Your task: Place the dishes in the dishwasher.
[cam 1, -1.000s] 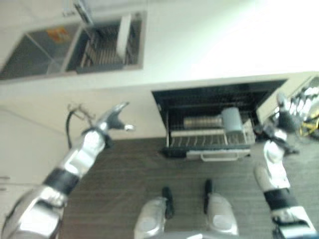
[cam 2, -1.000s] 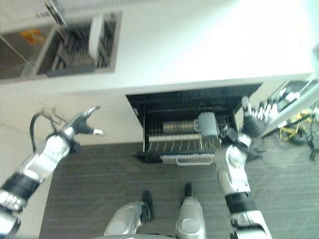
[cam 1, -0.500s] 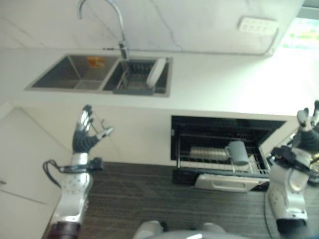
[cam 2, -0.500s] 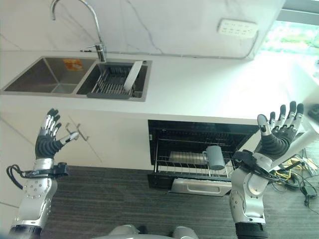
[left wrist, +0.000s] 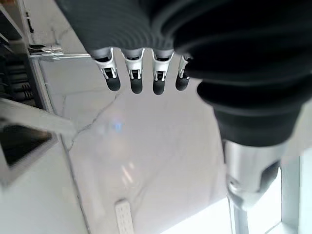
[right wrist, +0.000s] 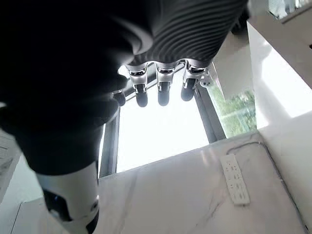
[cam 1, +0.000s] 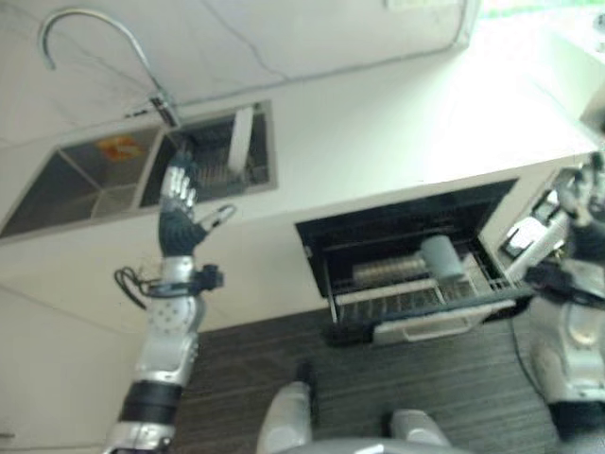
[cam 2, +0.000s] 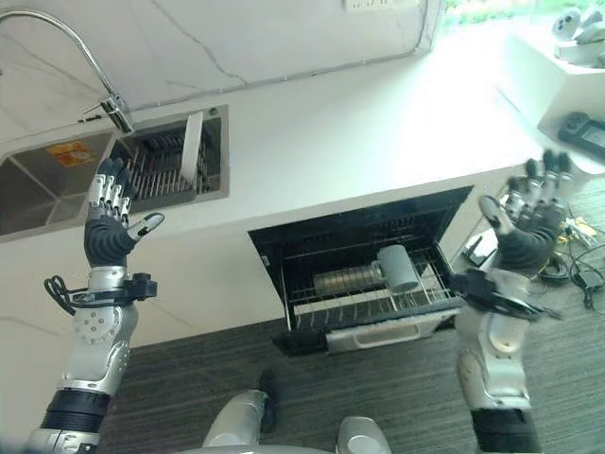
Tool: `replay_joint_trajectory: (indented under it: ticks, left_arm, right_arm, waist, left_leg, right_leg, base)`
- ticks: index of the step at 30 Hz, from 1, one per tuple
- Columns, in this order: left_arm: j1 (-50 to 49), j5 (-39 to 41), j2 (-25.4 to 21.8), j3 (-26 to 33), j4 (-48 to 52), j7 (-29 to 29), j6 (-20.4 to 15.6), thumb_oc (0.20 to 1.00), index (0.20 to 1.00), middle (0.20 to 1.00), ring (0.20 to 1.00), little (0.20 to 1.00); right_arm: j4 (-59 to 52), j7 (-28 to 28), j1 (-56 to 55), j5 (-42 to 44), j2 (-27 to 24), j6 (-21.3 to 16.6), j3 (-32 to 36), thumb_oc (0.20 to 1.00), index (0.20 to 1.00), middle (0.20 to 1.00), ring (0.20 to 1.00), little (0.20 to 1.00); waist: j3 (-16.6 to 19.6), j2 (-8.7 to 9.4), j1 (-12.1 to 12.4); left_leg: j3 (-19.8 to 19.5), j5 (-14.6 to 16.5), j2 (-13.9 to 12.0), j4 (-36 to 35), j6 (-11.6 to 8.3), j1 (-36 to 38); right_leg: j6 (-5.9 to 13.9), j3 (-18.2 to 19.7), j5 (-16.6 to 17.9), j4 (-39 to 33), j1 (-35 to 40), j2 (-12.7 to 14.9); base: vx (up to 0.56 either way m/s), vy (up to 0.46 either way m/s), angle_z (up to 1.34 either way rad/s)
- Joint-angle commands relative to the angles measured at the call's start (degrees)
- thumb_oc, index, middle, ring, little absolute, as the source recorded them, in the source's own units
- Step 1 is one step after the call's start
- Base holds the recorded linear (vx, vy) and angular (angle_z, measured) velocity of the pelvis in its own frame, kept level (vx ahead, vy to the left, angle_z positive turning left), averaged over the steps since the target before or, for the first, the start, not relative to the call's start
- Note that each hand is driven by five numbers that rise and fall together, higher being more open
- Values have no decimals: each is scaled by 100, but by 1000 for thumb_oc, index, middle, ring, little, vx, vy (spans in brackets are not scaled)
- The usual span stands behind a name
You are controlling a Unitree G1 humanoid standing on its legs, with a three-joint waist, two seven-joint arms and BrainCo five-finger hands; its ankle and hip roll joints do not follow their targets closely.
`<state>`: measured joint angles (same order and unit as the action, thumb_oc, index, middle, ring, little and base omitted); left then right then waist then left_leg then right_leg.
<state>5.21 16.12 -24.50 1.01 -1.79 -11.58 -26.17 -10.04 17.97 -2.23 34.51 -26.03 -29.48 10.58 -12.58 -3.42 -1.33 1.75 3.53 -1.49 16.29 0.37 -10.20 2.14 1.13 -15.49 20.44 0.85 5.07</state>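
Right eye view: my left hand (cam 2: 111,230) and right hand (cam 2: 531,223) hang raised, fingers spread wide and empty; plate (cam 2: 193,150) waits in sink rack (cam 2: 163,165), dishwasher (cam 2: 364,270) open.

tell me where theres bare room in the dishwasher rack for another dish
In the rack, the front row of tines stands bare from the left edge across to below the mug. The back is crowded: a ribbed rack part lies beside the mug. Both robot hands, left and right, are raised, open and empty.
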Motion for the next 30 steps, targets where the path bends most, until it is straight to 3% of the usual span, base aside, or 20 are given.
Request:
replay_joint_trajectory:
  ticks: [1,3,4,7,10,12,17,21,24,26,27,30]
  left_arm:
    - [-221,-295,-489,177,669,-92,-240,1000,1000,1000,1000,1000]
    - [-292,-402,-576,324,648,-200,-277,1000,1000,1000,1000,1000]
    - [-365,-461,-607,403,663,-321,-339,1000,1000,1000,1000,1000]
    - [-313,-497,-636,493,631,-434,-269,1000,1000,1000,1000,1000]
    - [-326,-665,-590,534,511,-698,-345,1000,1000,1000,1000,1000]
    - [-350,-813,-472,465,541,-691,-513,1000,1000,1000,1000,1000]
    - [-74,-904,-396,77,581,-594,-336,1000,1000,1000,1000,1000]
    - [67,-486,-316,-217,717,-220,-203,1000,1000,1000,1000,1000]
    - [93,-302,-274,-325,813,139,-77,1000,1000,1000,1000,1000]
    - [137,-312,-314,-444,857,206,34,1000,1000,1000,1000,1000]
    - [190,-293,-319,-478,808,267,62,1000,1000,1000,1000,1000]
    - [294,-481,-384,-683,616,409,61,1000,1000,1000,1000,1000]
  right_arm:
    - [-63,-148,554,133,189,-172,-220,1000,1000,1000,1000,1000]
    - [-92,-149,722,76,264,24,-309,1000,1000,1000,1000,1000]
    - [-81,-170,860,134,286,164,-392,1000,1000,1000,1000,1000]
    - [-25,-79,946,51,288,98,-565,1000,1000,1000,1000,1000]
    - [103,-139,1075,166,218,42,-636,1000,1000,1000,1000,1000]
    - [151,-184,1217,206,179,72,-648,1000,1000,1000,1000,1000]
    - [51,-151,1316,410,71,108,-645,1000,1000,1000,1000,1000]
    - [-11,-427,1200,371,50,530,-684,1000,1000,1000,1000,1000]
    - [-32,-621,1260,276,72,861,-859,1000,1000,1000,1000,1000]
    - [-85,-618,1383,107,1,1026,-1024,1000,1000,1000,1000,1000]
    - [-100,-626,1380,52,-37,1070,-1013,1000,1000,1000,1000,1000]
    - [-183,-586,1070,458,-125,933,-969,1000,1000,1000,1000,1000]
  waist:
    - [430,173,227]
    - [503,181,381]
    - [546,173,490]
    - [581,262,557]
    - [505,349,633]
    - [470,378,681]
    - [425,441,619]
    - [406,565,463]
    - [405,554,441]
    - [429,457,455]
    - [432,424,431]
    - [457,347,319]
  left_leg:
    - [-251,137,86,90,-3,-79]
    - [7,246,99,90,70,16]
    - [122,303,72,90,105,12]
    - [62,272,267,90,159,-172]
    - [25,96,411,90,97,-397]
    - [-7,-45,420,90,5,-544]
    - [81,-223,373,90,-87,-777]
    - [591,-69,368,90,-8,-345]
    - [411,-79,116,90,-121,-277]
    - [-40,-283,-245,90,-372,-550]
    - [-85,-374,-318,90,-420,-651]
    - [118,-230,-384,90,-357,-583]
  right_leg:
    - [367,-417,735,-325,32,298]
    - [421,-972,795,-325,-48,385]
    - [414,-1177,784,-325,-37,262]
    - [228,-1051,791,-325,-60,-385]
    - [28,-858,500,-325,-81,-560]
    - [-34,-805,450,-325,-111,-610]
    - [-121,-616,499,-325,-226,-807]
    - [-96,-773,621,-325,-290,-599]
    - [-61,-830,620,-325,-225,-517]
    - [-50,-712,525,-325,-106,-517]
    - [-46,-662,487,-325,-53,-516]
    - [39,-792,465,-325,14,-333]
  base:
    - [212,369,-25]
    - [106,297,-37]
    - [0,181,-72]
    - [-34,43,-68]
    - [-79,-60,-3]
    - [-99,-71,-9]
    - [-98,-108,4]
    - [-66,-54,15]
    - [3,104,69]
    - [110,323,36]
    - [173,382,20]
    - [146,285,31]
